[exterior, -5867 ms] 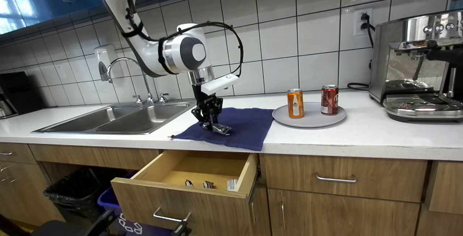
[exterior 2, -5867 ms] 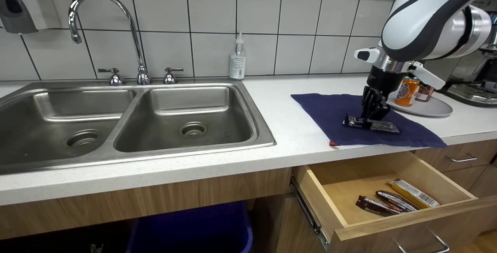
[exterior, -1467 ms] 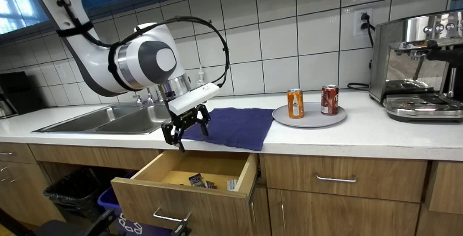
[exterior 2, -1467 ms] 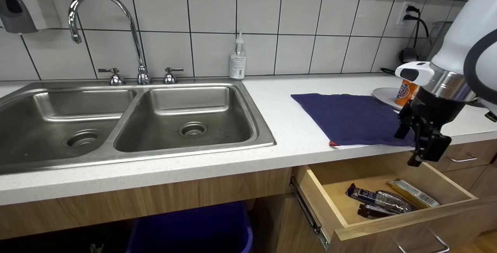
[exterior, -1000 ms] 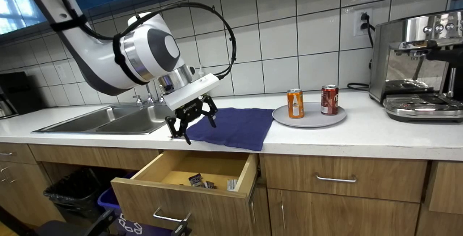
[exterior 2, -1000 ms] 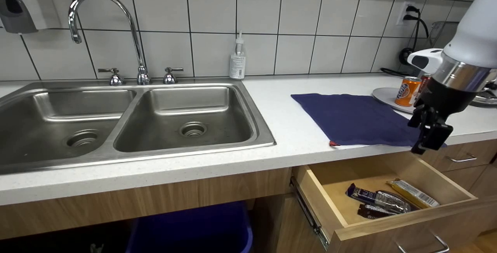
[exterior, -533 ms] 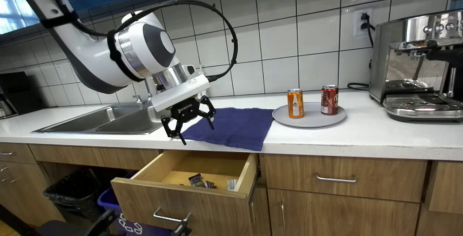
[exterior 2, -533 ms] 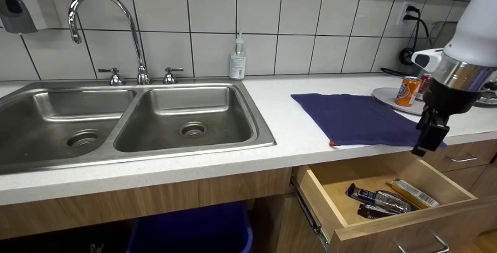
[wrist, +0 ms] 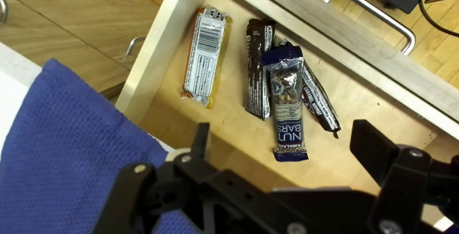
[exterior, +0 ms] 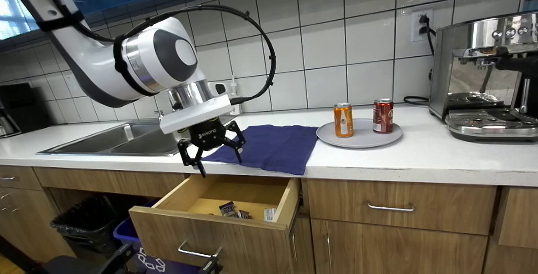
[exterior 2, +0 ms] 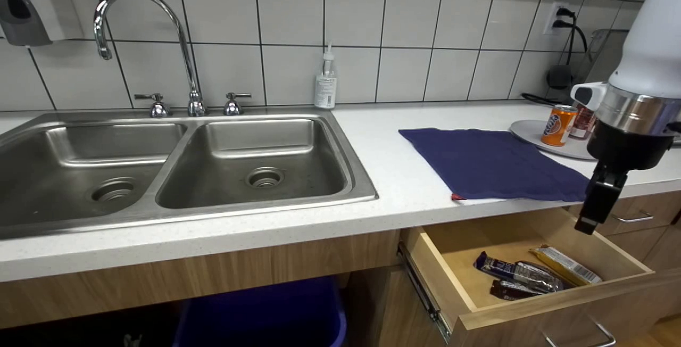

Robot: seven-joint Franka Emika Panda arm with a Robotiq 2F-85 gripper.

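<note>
My gripper (exterior: 221, 167) hangs open above the pulled-out drawer (exterior: 214, 234), its fingers wide apart with nothing between them. In the wrist view, a clear and dark-blue nut bar (wrist: 288, 126) lies in the drawer below the jaws, across a thin dark caramel bar (wrist: 320, 101) and beside a brown-wrapped bar (wrist: 258, 65). A yellow-and-white bar (wrist: 206, 56) lies apart, close to a drawer side. An exterior view also shows the nut bar (exterior 2: 497, 266) resting on the others. The gripper touches none of them.
A blue cloth (exterior: 273, 148) lies on the counter behind the drawer. Beside it, a grey plate (exterior: 361, 141) carries an orange can (exterior: 343, 120) and a red can (exterior: 383, 116). A sink (exterior 2: 266, 166) and an espresso machine (exterior: 491, 80) stand further off; bins are below.
Several seconds ago the gripper was down at the nut bar on the cloth; now that bar lies in the drawer. Over the last second the open gripper has swung and shifted slightly, lately dipping lower.
</note>
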